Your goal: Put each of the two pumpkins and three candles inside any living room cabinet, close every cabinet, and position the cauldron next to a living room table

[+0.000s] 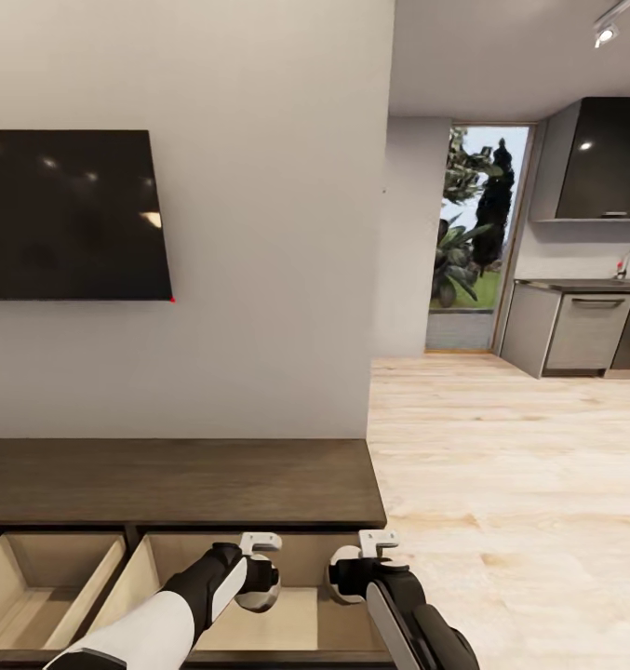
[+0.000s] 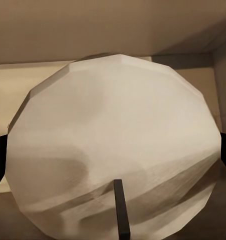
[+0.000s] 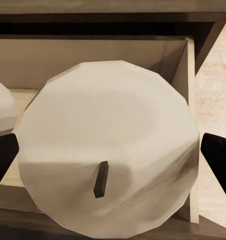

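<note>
The long dark brown cabinet (image 1: 166,479) stands against the wall with two pale-wood drawers pulled open. Over the right drawer (image 1: 296,637), my left gripper (image 1: 258,582) is shut on a pale candle (image 2: 113,120) with a dark wick. Beside it, my right gripper (image 1: 348,577) is shut on a second candle (image 3: 108,145). In the right wrist view the dark fingers (image 3: 219,160) press both sides of that candle, and the other candle (image 3: 0,107) shows at the edge. The pumpkins, cauldron and table are out of view.
A black TV (image 1: 68,214) hangs on the wall above the cabinet. The left drawer (image 1: 35,596) also stands open. Light wood floor (image 1: 510,465) stretches to the right toward grey kitchen units (image 1: 575,330) and a glass door (image 1: 473,242).
</note>
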